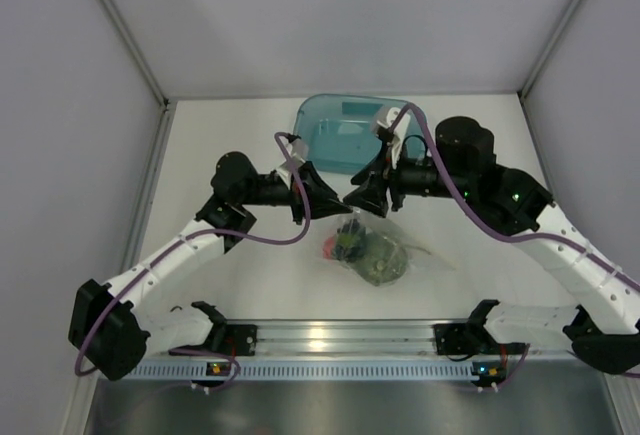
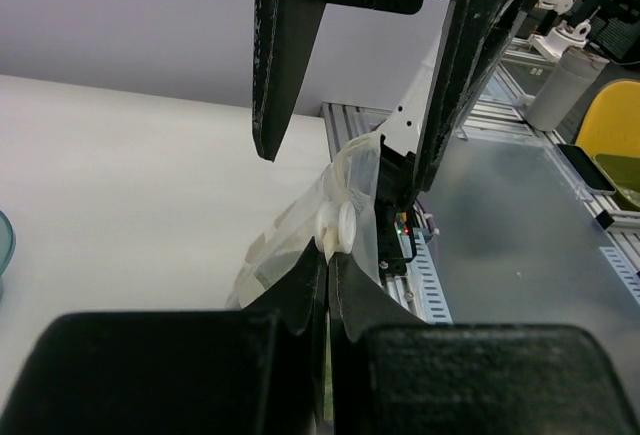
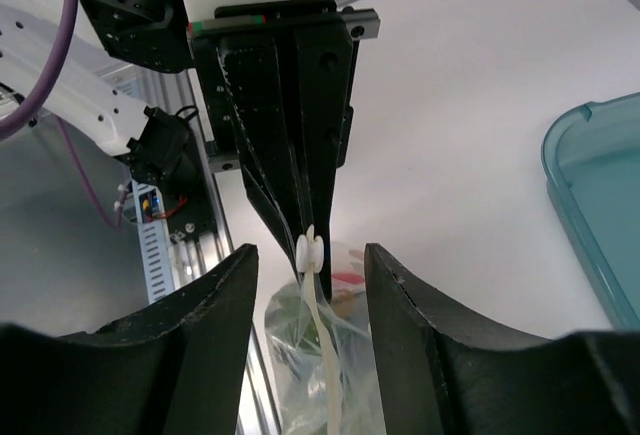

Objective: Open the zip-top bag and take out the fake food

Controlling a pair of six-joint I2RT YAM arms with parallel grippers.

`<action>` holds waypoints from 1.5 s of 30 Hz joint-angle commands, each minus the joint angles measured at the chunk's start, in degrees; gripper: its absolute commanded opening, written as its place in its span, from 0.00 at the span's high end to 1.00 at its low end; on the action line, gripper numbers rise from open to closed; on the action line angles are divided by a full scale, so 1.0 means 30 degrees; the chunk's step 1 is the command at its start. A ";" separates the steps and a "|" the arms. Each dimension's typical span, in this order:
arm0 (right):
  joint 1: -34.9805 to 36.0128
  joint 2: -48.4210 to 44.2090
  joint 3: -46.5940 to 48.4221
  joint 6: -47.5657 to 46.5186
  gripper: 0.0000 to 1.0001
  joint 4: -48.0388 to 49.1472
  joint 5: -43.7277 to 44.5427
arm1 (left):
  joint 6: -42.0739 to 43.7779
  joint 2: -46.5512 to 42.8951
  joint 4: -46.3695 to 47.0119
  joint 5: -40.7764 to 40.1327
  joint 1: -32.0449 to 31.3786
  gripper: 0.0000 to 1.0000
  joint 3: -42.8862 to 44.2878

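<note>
The clear zip-top bag (image 1: 385, 253) hangs between my two grippers over the table, its zip edge up. My left gripper (image 1: 335, 201) is shut on that zip edge just below the white slider (image 2: 338, 227), its fingertips (image 2: 328, 267) pressed together. My right gripper (image 1: 357, 203) is open, its fingers (image 3: 215, 325) standing either side of the zip strip (image 3: 322, 355) and slider (image 3: 310, 249) without touching them. Inside the bag I see the red fruit (image 1: 333, 248), the olive-green leafy ball (image 1: 380, 262) and a dark piece (image 1: 350, 240) that may be the grape bunch.
A teal translucent tray (image 1: 335, 133) lies on the table behind the grippers, and its corner shows in the right wrist view (image 3: 600, 195). The aluminium rail (image 1: 330, 337) with the arm bases runs along the near edge. Grey walls enclose the table.
</note>
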 commanded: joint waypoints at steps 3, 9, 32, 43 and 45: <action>0.0381 0.0628 0.1101 0.0115 0.52 0.0887 -0.0522 | -0.0110 -0.0077 0.1418 0.0323 0.0008 1.00 0.0522; 0.0760 0.1127 0.1013 0.0086 0.61 0.0916 -0.0787 | -0.0139 -0.0077 0.1476 0.0235 0.0009 1.00 0.0523; 0.1025 0.0249 -0.0569 -0.0090 0.84 0.1472 -0.0611 | -0.0139 -0.0517 0.1448 -0.0263 0.0038 1.00 0.0463; 0.1025 -0.0277 -0.1153 -0.0090 1.00 0.1267 0.0267 | -0.0285 -0.0721 0.1447 -0.0673 0.0301 1.00 0.0405; 0.1025 -0.0658 -0.1505 -0.0705 1.00 0.1267 0.0676 | -0.0315 -0.0780 0.1447 -0.0557 0.0447 1.00 0.0405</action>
